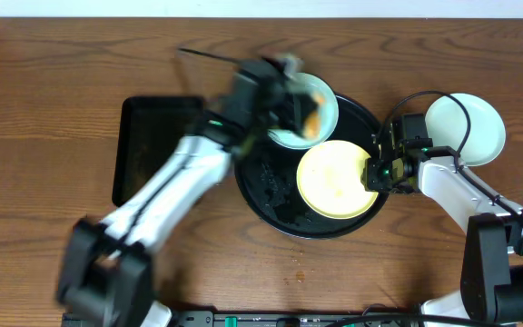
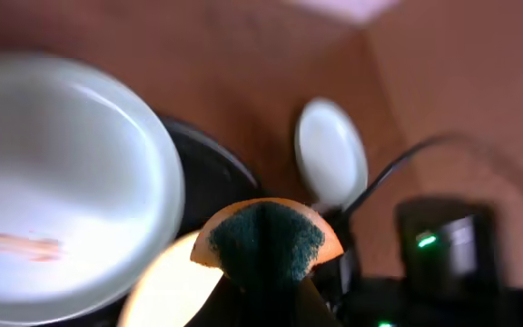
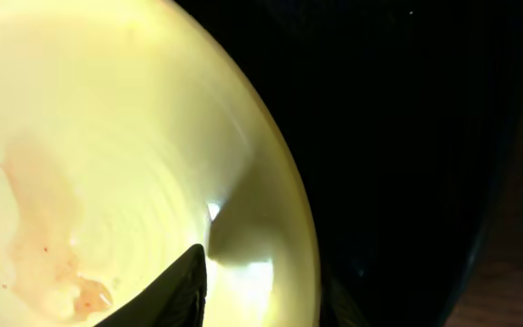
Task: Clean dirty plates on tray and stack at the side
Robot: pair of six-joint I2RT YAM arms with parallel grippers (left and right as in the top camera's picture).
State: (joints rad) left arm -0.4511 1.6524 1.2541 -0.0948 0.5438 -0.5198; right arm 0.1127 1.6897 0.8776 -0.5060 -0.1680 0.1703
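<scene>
On the tray (image 1: 266, 204), toward its right side, lay the yellow plate (image 1: 334, 182), with a pale reddish smear and small brown specks on its inner face. The right gripper (image 1: 373, 171) stood at that plate's right rim, one finger (image 3: 178, 289) over the inner face and the rim between the jaws; whether the jaws clamped the rim could not be told. At the tray's far rim, a mint plate (image 1: 327, 107) lay under the left gripper (image 1: 291, 98), which was closed fully on a sponge (image 2: 266, 241). Right of the tray, on the table (image 1: 44, 73), lay a third pale plate (image 1: 468, 127).
</scene>
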